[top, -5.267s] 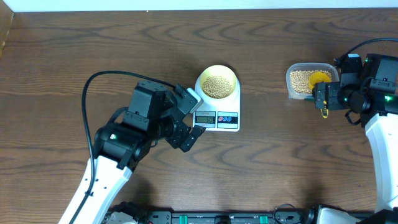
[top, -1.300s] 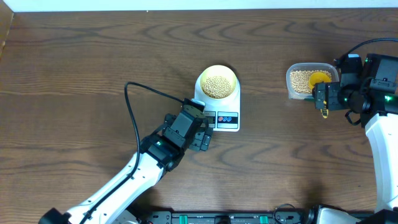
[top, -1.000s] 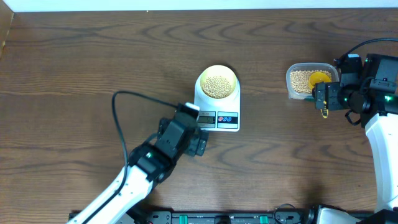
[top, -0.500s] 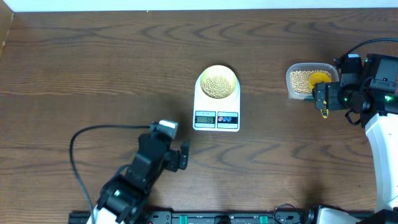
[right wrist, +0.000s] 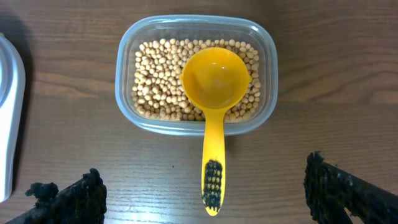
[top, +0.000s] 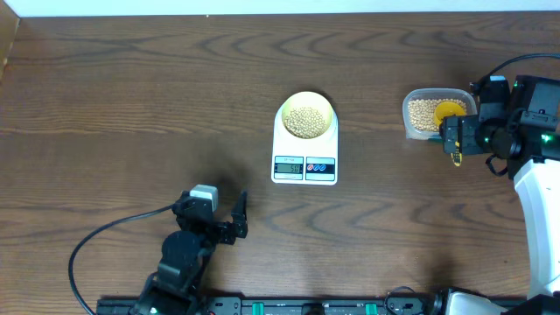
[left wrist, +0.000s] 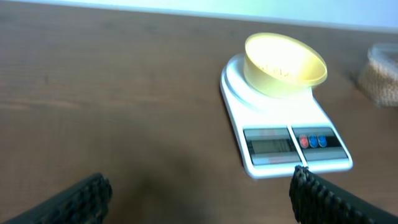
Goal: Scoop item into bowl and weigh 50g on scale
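The pale-yellow bowl (top: 329, 109) stands on the white scale (top: 304, 150) at mid-table and holds tan beans (top: 304, 121). In the left wrist view the bowl (left wrist: 280, 84) and scale (left wrist: 280, 134) lie ahead and to the right. My left gripper (top: 234, 219) is open and empty, low over the table, near-left of the scale; it also shows in its own view (left wrist: 199, 199). My right gripper (top: 452, 144) is open and empty. It hovers above the yellow scoop's handle (right wrist: 212, 180), with the jaws wide on either side and not touching.
A clear plastic tub (right wrist: 124, 68) of beans (right wrist: 155, 81) sits at the right, with the yellow scoop (right wrist: 214, 81) lying bowl-up in it and its handle sticking out over the near rim. The scale's edge (right wrist: 9, 118) shows at the left of the right wrist view.
My left arm has drawn back from the scale's front to the near-left part of the table. The right arm, scoop, bowl and scale have not moved.
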